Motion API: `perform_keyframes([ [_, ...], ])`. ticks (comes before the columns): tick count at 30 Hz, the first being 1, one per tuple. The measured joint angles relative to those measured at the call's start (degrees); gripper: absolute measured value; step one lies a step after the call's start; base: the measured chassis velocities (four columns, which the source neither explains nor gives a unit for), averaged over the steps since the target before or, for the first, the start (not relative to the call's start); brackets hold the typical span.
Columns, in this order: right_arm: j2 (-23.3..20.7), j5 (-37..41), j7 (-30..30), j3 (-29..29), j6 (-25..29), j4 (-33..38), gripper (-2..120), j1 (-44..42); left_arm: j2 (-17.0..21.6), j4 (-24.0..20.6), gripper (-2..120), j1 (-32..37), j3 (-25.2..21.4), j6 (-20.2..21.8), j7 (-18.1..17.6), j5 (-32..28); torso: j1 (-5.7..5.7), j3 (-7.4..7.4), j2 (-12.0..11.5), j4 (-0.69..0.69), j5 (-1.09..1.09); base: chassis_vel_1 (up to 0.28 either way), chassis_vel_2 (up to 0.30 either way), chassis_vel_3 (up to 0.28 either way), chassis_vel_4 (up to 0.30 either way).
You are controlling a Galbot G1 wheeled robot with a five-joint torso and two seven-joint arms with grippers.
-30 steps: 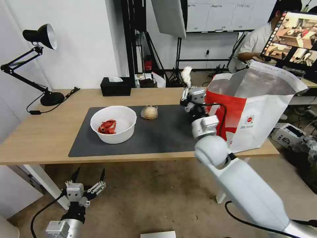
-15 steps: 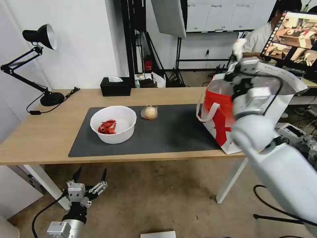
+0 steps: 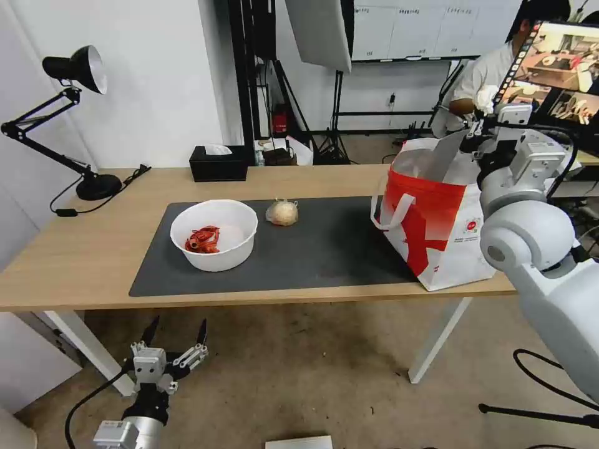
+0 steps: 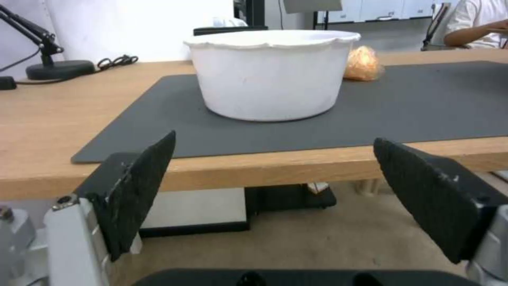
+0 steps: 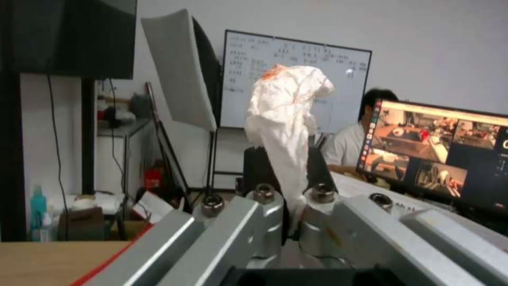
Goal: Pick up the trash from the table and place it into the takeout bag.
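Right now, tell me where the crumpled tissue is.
In the head view the crumpled tissue sits pinched in the right pincer, raised over the open top of the takeout bag at the table's right end.

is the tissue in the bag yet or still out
Out. The right gripper is shut on the tissue, holding it up above the open top of the bag.

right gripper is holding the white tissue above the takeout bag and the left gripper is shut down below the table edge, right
Not quite: the left gripper is open, its fingers spread wide in the left wrist view. The right gripper does hold the white tissue above the takeout bag.
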Motion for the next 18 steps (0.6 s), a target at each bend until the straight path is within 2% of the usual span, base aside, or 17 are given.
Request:
perform_keyframes([
  [2, 0.1, 0.1, 0.0, -0.1, -1.1, -0.2, 0, 0.0, 0.0, -0.1, 100, 0.1, 0.0, 0.0, 0.0, 0.0, 0.0, 0.0, 0.0, 0.0, 0.0, 0.0, 0.0, 0.0, 0.0],
  [5, 0.2, -0.2, -0.4, -0.2, -2.4, -0.7, 7, -0.1, 0.0, -0.1, 100, 0.2, 0.0, 0.0, 0.0, 0.0, 0.0, 0.0, 0.0, 0.0, 0.0, 0.0, 0.0, 0.0, 0.0],
  [18, 0.1, -1.0, -1.5, -0.6, -4.4, -0.9, 53, 0.1, -0.1, -0.1, 100, 0.2, 0.4, -0.1, 0.1, 0.0, 0.0, 0.0, 0.0, 0.0, 0.0, 0.0, 0.0, 0.0, 0.0],
])
